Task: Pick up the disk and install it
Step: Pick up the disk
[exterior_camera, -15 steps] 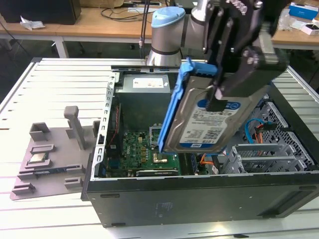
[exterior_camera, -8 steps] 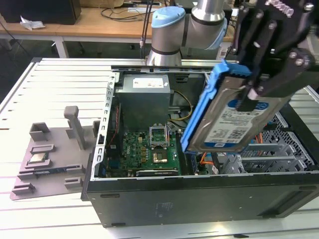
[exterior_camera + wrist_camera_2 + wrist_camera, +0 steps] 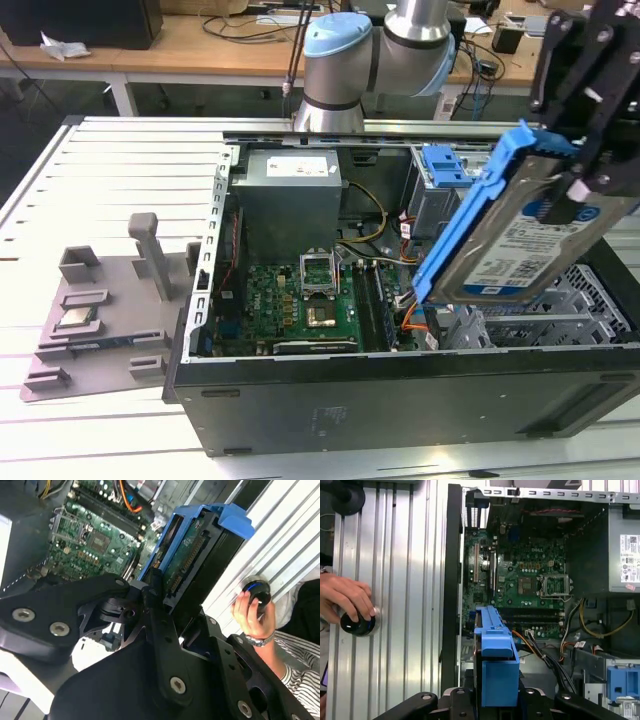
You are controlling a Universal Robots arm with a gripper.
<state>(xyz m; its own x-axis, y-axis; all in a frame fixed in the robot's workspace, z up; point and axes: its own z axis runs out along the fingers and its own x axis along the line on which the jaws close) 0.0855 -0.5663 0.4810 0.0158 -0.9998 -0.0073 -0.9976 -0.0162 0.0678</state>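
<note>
- disk (image 3: pixel 525 245) hangs tilted at the right of the exterior view, above the open computer case (image 3: pixel 300 400).
- gripper (image 3: pixel 580 180) is clamped on its upper end.
- step in hand, as i judge it: picked up, not yet installed.
- seating it likely calls for levelling it and lining it up with the drive cage (image 3: pixel 590 300), lower right.

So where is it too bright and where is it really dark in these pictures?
In the exterior view the slatted table glares almost white, while the inside of the computer case sits in shade; in the second wrist view the table shines pale beside the disk; in the first wrist view the gap beside the power supply is nearly black.
</note>
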